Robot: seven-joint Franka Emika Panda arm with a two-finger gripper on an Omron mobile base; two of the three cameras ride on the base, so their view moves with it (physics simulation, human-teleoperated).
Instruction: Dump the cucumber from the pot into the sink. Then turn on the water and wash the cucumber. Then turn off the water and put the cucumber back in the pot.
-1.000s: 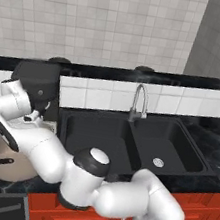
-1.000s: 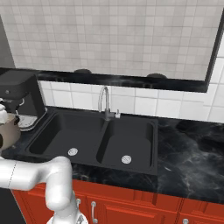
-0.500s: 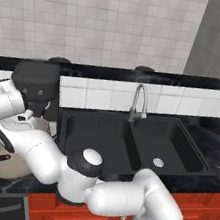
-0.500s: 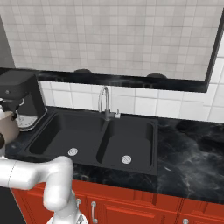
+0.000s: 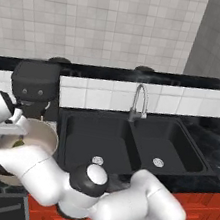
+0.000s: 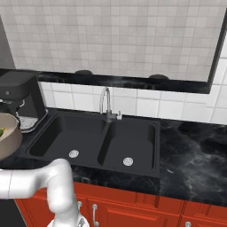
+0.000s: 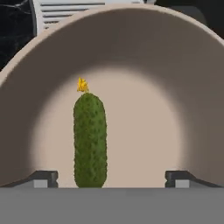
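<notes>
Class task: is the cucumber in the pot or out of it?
In: the cucumber lies on the pale floor of the pot, walls curving round it.

A bumpy dark-green cucumber (image 7: 90, 140) with a small yellow tip lies flat on the pale floor of the round beige pot (image 7: 183, 78), which stands on the dark counter just left of the black double-basin sink (image 5: 127, 140), its curved silver faucet upright behind the divider.
</notes>
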